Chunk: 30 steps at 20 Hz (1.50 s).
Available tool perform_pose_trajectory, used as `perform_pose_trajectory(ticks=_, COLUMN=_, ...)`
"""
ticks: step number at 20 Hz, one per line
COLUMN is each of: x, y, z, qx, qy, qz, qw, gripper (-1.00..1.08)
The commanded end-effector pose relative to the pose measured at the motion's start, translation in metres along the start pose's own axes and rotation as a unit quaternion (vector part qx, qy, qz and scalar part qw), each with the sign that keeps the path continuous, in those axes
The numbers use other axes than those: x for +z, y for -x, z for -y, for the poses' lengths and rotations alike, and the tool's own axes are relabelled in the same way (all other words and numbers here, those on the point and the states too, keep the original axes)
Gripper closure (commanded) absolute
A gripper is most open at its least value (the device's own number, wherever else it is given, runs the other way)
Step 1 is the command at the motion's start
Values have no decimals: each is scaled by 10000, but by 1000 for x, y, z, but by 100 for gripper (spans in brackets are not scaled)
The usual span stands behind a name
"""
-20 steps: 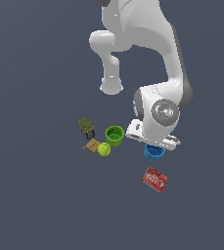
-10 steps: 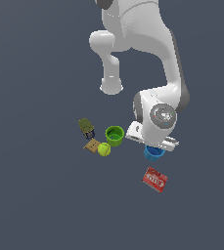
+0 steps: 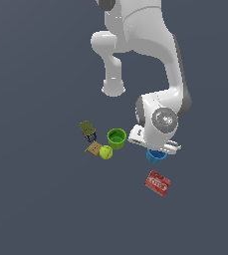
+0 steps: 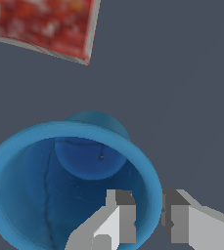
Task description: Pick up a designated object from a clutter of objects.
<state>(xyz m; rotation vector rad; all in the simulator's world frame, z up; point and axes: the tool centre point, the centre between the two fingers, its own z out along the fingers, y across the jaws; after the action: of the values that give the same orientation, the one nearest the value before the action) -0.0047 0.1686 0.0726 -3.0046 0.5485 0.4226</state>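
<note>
the exterior view stands well back and high, looking down at a slant on the whole arm and the dark grey table [image 3: 31, 199], so that every item shows small: the green cup [image 3: 117, 138], the tennis ball [image 3: 105, 152], the red box [image 3: 158, 183] and the blue cup [image 3: 156, 156] under the wrist. the wrist view sits very near, facing straight down past the two fingers [image 4: 121, 215] into the open mouth of the blue cup [image 4: 59, 185], which fills much of the picture. both views share only that cup, a corner of the red box [image 4: 45, 24] beside it and the bare table [image 4: 182, 88] round them.
</note>
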Motion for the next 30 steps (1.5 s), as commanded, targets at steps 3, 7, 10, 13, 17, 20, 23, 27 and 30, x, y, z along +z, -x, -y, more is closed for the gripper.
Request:
perform_pose_trajectory(ticks=3, x=1, y=1, z=0, qx=-4, qy=6, qz=10, qw=10000, gripper=108)
perform_pose_trajectory(ticks=7, x=-1, y=0, z=-1, qx=1, qy=0, qz=0, qw=10000, gripper=108)
perform_pose_trajectory(ticks=10, x=-5, y=1, z=-5, qx=1, qy=0, qz=0, qw=10000, gripper=108)
perform_pose_trajectory(ticks=13, x=-12, y=4, z=-12, qx=1, qy=0, qz=0, qw=10000, gripper=108)
perform_pose_trajectory(ticks=17, x=-28, y=8, z=-27, qx=1, qy=0, qz=0, qw=10000, gripper=108)
perform_pose_trajectory(ticks=20, x=-44, y=13, z=-44, qx=3, qy=-3, qz=3, qw=10000, gripper=108)
perform_pose_trajectory(ticks=23, x=-65, y=19, z=-64, qx=4, qy=-4, qz=5, qw=10000, gripper=108)
perform_pose_trajectory(ticks=27, x=-98, y=28, z=-96, qx=6, qy=-9, qz=9, qw=10000, gripper=108)
perform_pose_trajectory(ticks=30, x=-125, y=36, z=-122, qx=6, qy=-12, qz=12, qw=10000, gripper=108)
